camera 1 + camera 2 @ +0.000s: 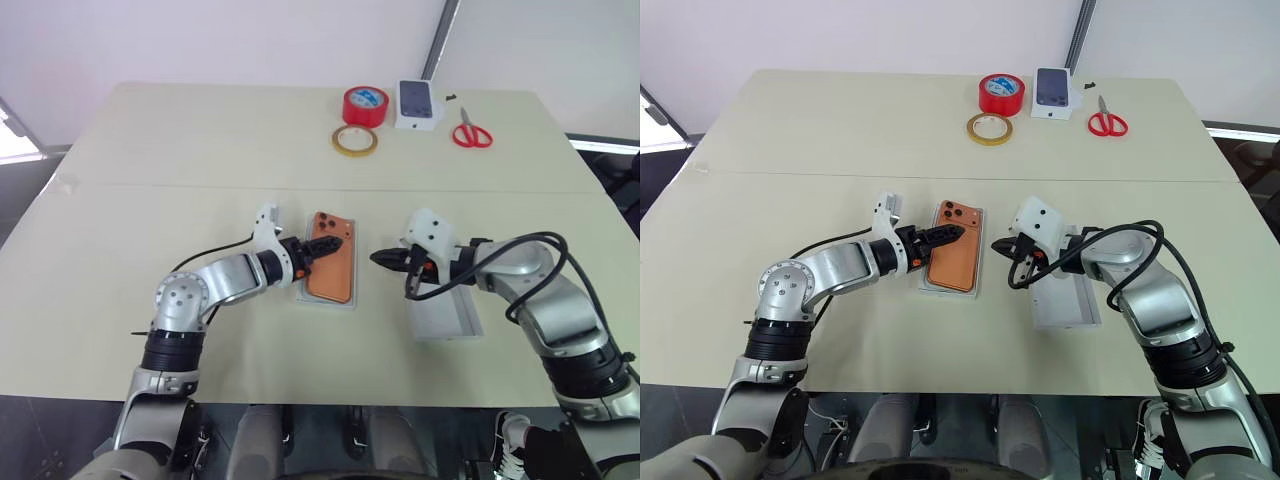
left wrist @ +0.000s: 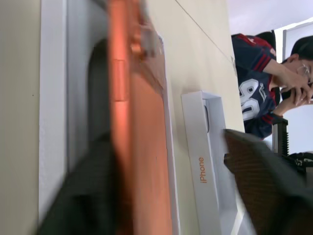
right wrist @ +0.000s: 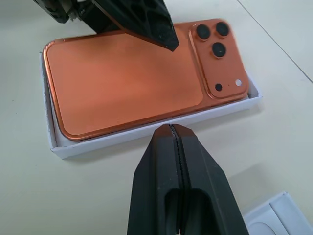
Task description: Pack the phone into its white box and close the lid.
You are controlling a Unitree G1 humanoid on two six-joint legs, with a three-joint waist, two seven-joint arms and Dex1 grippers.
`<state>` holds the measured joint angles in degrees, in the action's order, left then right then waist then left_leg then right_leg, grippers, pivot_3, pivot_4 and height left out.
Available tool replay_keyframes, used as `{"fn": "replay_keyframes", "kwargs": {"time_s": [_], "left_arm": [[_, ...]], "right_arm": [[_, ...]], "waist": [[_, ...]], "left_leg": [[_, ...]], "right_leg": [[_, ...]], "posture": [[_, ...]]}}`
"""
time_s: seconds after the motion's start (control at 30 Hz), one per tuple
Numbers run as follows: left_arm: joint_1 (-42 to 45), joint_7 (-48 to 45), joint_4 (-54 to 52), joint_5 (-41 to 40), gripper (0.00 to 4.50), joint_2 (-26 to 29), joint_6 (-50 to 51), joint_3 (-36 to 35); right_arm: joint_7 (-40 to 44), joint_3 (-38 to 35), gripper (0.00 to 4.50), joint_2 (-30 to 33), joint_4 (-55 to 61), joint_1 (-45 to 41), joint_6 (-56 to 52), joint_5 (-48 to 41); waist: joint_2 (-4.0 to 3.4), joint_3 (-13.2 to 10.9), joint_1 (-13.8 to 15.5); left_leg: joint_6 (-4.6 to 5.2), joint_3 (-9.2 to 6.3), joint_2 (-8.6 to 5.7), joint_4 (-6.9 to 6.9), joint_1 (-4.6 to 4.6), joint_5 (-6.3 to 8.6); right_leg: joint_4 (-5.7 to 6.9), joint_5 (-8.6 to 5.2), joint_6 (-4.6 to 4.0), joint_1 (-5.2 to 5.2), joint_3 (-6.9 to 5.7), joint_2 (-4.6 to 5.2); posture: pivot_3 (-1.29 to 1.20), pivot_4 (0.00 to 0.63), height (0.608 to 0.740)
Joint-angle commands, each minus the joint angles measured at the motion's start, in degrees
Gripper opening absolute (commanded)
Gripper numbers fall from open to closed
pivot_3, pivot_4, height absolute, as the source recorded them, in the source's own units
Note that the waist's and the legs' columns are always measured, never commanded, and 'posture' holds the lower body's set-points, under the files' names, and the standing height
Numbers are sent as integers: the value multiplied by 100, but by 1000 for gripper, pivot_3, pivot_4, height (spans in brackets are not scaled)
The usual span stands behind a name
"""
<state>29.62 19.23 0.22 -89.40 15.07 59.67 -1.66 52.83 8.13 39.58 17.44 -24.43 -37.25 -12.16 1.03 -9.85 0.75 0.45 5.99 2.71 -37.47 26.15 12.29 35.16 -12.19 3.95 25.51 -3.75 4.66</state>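
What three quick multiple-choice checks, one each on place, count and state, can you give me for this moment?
1. Where does the phone lie?
A. In the white box
B. Beside the scissors
C. On the red tape roll

2. How many tape rolls sit at the table's far side?
A. One
B. Two
C. Three

3. How is the right end effector?
A. Wide open
B. Shut on the phone
C. Shut, holding nothing

Answers:
1. A: the orange phone lies back up inside the white rim.
2. B: a red tape roll and a yellow tape ring lie there.
3. C: its black fingers meet just short of the box, with nothing between them.
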Motion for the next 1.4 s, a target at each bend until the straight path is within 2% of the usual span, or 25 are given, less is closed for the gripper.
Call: {"fn": "replay_keyframes", "kwargs": {"time_s": [0.03, 0.2, 0.3, 0.37, 0.47, 0.5, 0.7, 0.83, 0.97, 1.2, 1.4], "left_arm": [[104, -24, -318, -18, 4370, 232, 142, -212], [91, -97, -733, -84, 4370, 678, 347, -268], [-35, -250, -1133, 218, 4370, 1324, 506, -396], [-79, -366, -1236, 379, 4370, 1562, 492, -442], [-57, -743, -1387, 1217, 3579, 1898, 317, -293], [-45, -921, -1452, 1585, 2910, 2012, 251, -180], [59, -1938, -1503, 3272, 27, 2235, -49, 706], [253, -2558, -1282, 4290, 27, 2109, -237, 1434], [365, -3097, -1137, 4869, 27, 1890, -235, 1853], [457, -3708, -1154, 5409, 27, 1427, -89, 2153], [696, -4079, -1082, 5486, 27, 433, 86, 2406]], "right_arm": [[-41, -97, 0, 66, 29, -73, 85, -26], [-81, -40, 0, 80, -89, -158, 151, 57], [-356, 183, 0, 57, -413, -405, 23, 423], [-469, 295, 0, 20, -589, -541, -50, 566], [-532, 470, 0, -46, -760, -736, -141, 714], [-552, 547, 0, -69, -821, -812, -174, 777], [-633, 1152, 0, -224, -962, -1203, -256, 1236], [-772, 1622, 0, -405, -1061, -1396, -284, 1697], [-747, 1892, 0, -555, -1067, -1433, -244, 1914], [-565, 1917, 0, -541, -860, -1366, -223, 2009], [-107, 1660, 0, 117, -15, -861, -368, 1853]], "waist": [[0, 0, -8], [0, 0, -6], [1, -1, -24], [1, -1, -16], [1, -1, 0], [1, -1, -1], [1, -1, -9], [0, -1, -8], [0, -1, -12], [0, 0, 0], [-2, 0, 128]], "left_leg": [[0, 0, 0, 2, -8, 0], [0, 3, 3, 12, -30, 1], [-1, 4, 3, 12, -32, 1], [-2, 9, 4, 17, -44, 1], [-2, 9, 4, 20, -44, 1], [-2, 10, 3, 19, -43, 1], [-4, 17, 3, 22, -44, 2], [-4, 17, 6, 25, -41, 2], [-4, 19, 6, 25, -41, 2], [-3, 18, 7, 21, -42, 2], [17, 15, 2, 4, -31, 12]], "right_leg": [[0, -1, 0, -6, 0, 0], [0, -1, -1, -17, 1, 0], [0, -1, -1, -18, 1, 1], [0, -2, -2, -21, 3, 2], [-1, -2, -2, -22, 2, 3], [-1, -2, -2, -21, 2, 3], [-4, -2, -3, -20, 3, 6], [-4, -2, -3, -15, 3, 7], [-3, -2, -3, -15, 3, 8], [-1, -2, -2, -17, 3, 7], [-1, -6, 6, -23, 2, 23]], "posture": [[0, 150, 740], [0, 150, 740], [0, 150, 740], [0, 150, 740], [0, 150, 740], [0, 150, 740], [0, 150, 740], [0, 150, 740], [0, 150, 740], [0, 150, 740], [0, 150, 740]]}}
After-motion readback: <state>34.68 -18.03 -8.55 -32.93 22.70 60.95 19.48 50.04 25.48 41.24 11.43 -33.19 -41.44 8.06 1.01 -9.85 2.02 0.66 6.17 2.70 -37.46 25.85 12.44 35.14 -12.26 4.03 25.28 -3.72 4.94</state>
